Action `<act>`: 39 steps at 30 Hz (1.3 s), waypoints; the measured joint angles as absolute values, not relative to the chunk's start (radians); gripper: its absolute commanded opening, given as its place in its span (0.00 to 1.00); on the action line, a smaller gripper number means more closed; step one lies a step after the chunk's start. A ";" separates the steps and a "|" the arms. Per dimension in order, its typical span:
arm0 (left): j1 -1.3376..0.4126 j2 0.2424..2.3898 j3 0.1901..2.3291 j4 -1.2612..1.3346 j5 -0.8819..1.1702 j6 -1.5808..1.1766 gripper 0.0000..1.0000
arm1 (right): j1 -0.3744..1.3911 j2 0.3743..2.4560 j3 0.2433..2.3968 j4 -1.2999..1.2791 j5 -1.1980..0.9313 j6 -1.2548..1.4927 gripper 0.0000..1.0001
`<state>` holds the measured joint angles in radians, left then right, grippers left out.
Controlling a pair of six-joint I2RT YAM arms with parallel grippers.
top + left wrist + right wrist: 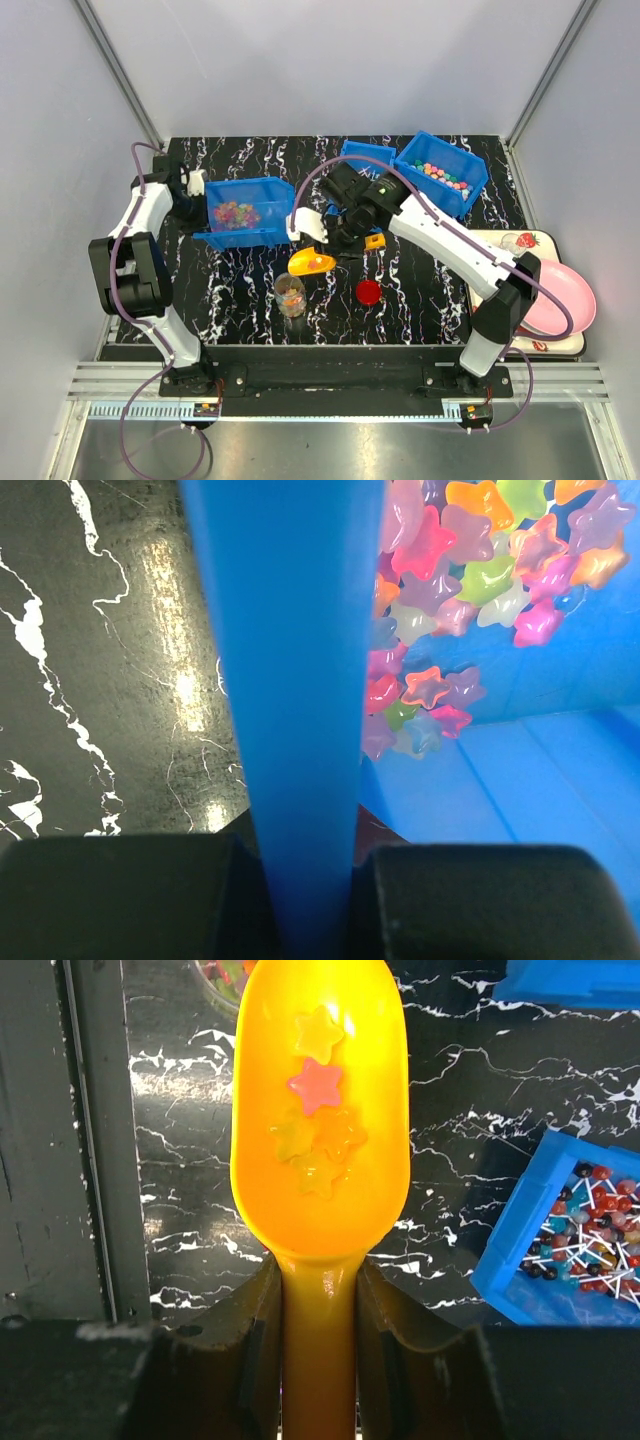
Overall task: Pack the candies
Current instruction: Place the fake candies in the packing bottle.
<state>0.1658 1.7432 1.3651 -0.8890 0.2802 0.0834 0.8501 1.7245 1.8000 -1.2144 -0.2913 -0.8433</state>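
Note:
My right gripper (335,243) is shut on the handle of the yellow scoop (312,263). In the right wrist view the scoop (320,1190) holds several star-shaped candies (318,1085) and its tip is beside a small clear jar (222,980). The jar (290,295) stands on the table with some candies inside. My left gripper (197,200) is shut on the left wall of a blue bin (240,235). The left wrist view shows that wall (290,680) between my fingers and colourful star candies (470,570) inside the bin.
A flat red lid (368,291) lies right of the jar. Two more blue bins stand at the back, one (440,172) holding small round candies on sticks (590,1220), the other (367,156) holding round candies without sticks. A pink bowl (560,295) sits on a tray (510,242) at the right.

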 measured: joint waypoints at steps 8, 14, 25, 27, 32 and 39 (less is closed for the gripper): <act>0.169 1.743 1.365 -0.888 0.281 0.081 0.00 | 0.921 1.722 1.796 -1.256 -0.199 -0.846 0.00; 0.170 1.743 1.364 -0.888 0.282 0.081 0.00 | 0.962 1.722 1.797 -1.288 -0.148 -0.847 0.00; 0.171 1.743 1.364 -0.887 0.288 0.080 0.00 | 1.017 1.755 1.837 -1.330 -0.046 -0.858 0.00; 0.171 1.743 1.364 -0.887 0.288 0.080 0.00 | 1.025 1.765 1.850 -1.333 -0.028 -0.862 0.00; 0.171 1.743 1.362 -0.884 0.295 0.080 0.00 | 1.030 1.782 1.876 -1.334 0.010 -0.872 0.00; 0.171 1.742 1.353 -0.879 0.310 0.079 0.00 | 1.035 1.808 1.940 -1.337 0.051 -0.892 0.00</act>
